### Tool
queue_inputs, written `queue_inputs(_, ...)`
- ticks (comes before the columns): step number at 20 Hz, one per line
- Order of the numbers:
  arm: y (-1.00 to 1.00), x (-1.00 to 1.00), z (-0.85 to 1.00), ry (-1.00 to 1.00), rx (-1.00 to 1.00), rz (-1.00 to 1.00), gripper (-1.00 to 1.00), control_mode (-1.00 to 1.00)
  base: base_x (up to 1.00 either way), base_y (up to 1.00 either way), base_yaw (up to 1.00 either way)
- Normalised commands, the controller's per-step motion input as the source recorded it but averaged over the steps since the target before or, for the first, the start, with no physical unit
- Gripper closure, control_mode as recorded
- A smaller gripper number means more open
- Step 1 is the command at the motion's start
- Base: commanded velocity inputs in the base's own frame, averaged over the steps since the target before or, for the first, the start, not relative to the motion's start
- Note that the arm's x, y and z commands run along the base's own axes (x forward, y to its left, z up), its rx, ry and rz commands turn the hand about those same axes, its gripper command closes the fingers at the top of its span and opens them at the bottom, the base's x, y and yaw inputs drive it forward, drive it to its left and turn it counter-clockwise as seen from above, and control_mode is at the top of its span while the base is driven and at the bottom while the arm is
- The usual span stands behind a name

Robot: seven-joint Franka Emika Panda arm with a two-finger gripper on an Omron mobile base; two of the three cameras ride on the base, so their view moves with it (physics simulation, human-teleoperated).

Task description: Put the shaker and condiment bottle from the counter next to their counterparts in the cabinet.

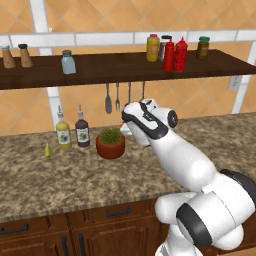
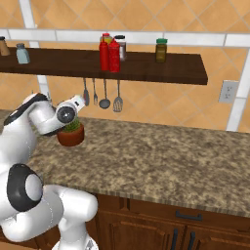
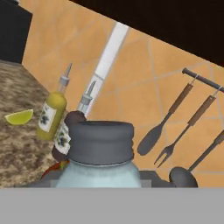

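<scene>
Left base view: our white arm rises from the lower right to mid-frame over the worktop point(image 1: 60, 170); the hand point(image 1: 128, 131) is tucked behind the wrist beside a potted plant point(image 1: 110, 142). On the cabinet point(image 1: 125, 67) at upper left waits the counterpart shaker point(image 1: 68, 62) — our likely target.

Right base view: two red bottles point(image 2: 109, 55) stand touching, top centre.

Hand view: the shaker point(image 3: 100, 153) sits bottom centre, apparently grasped by our hand, cap up — fingertips hidden.

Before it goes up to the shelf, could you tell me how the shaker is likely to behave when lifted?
The shaker looks like rigid glass, so probably stiff but breakable. Its smooth round body may slip. Being small, it likely weighs little.
</scene>
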Motion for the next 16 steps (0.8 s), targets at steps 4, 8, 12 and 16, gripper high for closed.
queue_inputs(4, -0.57, 0.0, 0.97, 0.0, 0.04, 0.0, 1.0, -1.0, 0.0, 0.0, 0.0)
queue_inputs(8, -0.49, -0.14, 1.0, 0.0, 0.08, 0.0, 1.0, -1.0, 0.0, 0.0, 0.0)
queue_inputs(12, -0.5, -0.53, 0.78, -0.09, 0.1, 0.0, 1.0, -1.0, 0.0, 0.0, 0.0)
queue_inputs(16, -0.35, -0.92, 0.56, -0.13, 0.09, 0.0, 1.0, -1.0, 0.0, 0.0, 0.0)
